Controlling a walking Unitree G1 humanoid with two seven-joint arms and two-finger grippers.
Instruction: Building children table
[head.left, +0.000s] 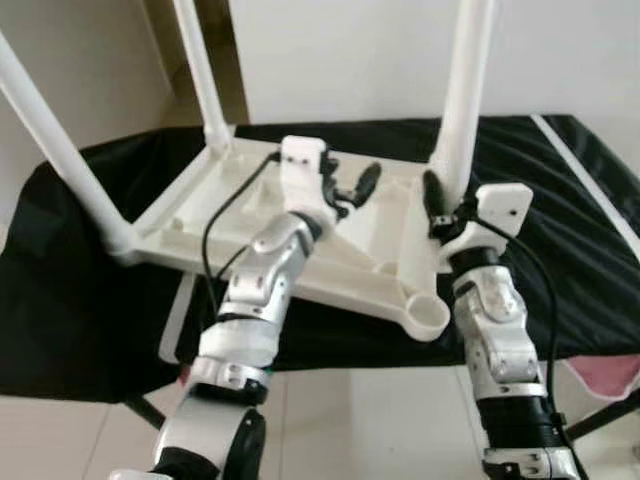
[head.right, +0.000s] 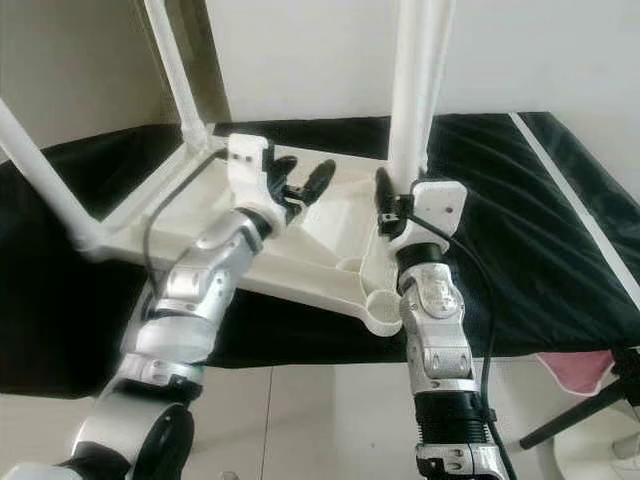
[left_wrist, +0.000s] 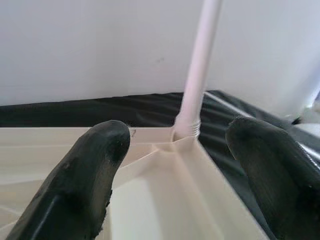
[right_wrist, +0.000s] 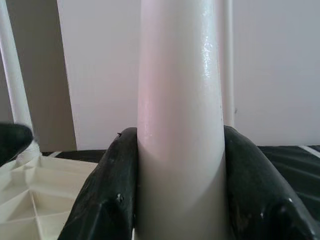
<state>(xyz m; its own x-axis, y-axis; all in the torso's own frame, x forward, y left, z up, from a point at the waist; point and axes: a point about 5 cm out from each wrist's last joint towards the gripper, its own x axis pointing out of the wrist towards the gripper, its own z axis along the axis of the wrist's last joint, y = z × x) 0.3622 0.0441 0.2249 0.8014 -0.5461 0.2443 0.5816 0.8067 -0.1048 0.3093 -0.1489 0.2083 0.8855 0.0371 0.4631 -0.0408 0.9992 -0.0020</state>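
**White plastic table, upturned, leg gripped**

White plastic tabletop (head.left: 300, 235) lies upside down on a black-draped surface (head.left: 60, 300), near its front edge, three legs standing up. The right gripper (head.left: 447, 205), forearm raised steeply, clenches a loose fourth leg, in front of the one at the right rear corner. The left gripper (head.left: 347, 186), arm angled forward, hovers spread over the tabletop's middle.

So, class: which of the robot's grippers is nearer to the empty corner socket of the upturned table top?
Right. The right gripper grips a leg just behind the empty socket; the left gripper hovers open over the table top, farther away.
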